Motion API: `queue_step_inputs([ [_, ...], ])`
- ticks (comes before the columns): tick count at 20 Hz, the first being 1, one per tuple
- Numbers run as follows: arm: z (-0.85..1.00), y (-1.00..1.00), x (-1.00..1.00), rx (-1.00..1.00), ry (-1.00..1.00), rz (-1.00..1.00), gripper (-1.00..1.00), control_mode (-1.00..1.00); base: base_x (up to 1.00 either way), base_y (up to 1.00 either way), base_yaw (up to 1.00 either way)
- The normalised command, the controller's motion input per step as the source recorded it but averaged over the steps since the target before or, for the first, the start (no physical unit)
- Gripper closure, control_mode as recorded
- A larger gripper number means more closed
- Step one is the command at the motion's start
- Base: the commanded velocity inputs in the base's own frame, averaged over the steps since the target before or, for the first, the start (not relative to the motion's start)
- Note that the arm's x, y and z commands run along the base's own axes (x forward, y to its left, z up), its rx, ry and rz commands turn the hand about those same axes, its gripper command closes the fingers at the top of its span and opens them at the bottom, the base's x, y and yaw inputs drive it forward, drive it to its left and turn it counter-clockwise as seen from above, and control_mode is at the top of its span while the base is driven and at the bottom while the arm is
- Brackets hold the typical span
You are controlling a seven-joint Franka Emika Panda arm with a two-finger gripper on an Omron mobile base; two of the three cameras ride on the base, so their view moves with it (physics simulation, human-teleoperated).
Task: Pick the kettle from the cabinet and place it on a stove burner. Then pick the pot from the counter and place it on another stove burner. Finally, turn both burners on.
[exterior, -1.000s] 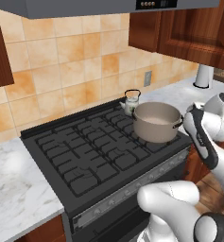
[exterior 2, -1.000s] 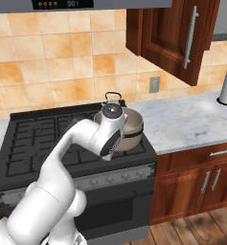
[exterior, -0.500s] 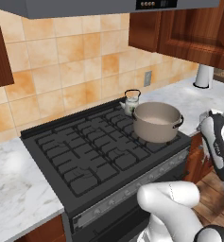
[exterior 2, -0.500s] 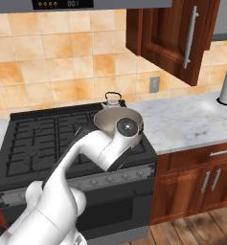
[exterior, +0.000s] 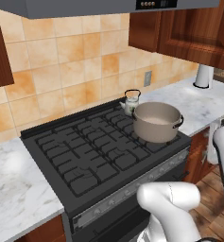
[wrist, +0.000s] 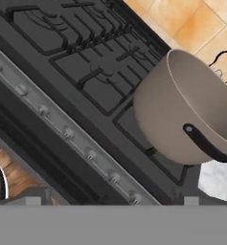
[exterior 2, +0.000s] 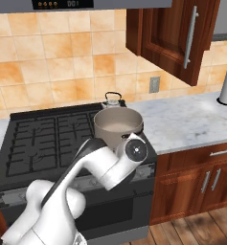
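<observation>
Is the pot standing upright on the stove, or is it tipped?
Upright. The pot stands level on a front burner grate, its open rim facing up and its pale inside visible; the kettle stands behind it.

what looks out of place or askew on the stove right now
Nothing stands out. The pot sits upright on the front right burner, and the kettle stands upright on the burner behind it. Nothing looks spilled or damaged.

We see the pot (exterior: 157, 121) on the range's (exterior: 85, 156) front right burner, the kettle (exterior: 131, 102) just behind it.
</observation>
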Motion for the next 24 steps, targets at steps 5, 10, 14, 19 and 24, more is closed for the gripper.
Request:
queue_step_inputs([
  [5, -0.13, -0.01, -0.17, 0.17, -0.07, -0.13, -1.0, -1.0, 0.0, 0.0, 0.0],
  [10, -0.12, -0.03, 0.0, 0.18, -0.02, -0.12, -1.0, -1.0, 0.0, 0.0, 0.0],
  [14, -0.11, -0.01, 0.0, 0.16, -0.04, -0.11, -1.0, -1.0, 0.0, 0.0, 0.0],
  [19, -0.15, 0.0, 0.03, 0.12, -0.03, -0.08, -1.0, -1.0, 0.0, 0.0, 0.0],
  [24, -0.23, 0.0, 0.01, 0.09, -0.06, -0.02, -1.0, -1.0, 0.0, 0.0, 0.0],
])
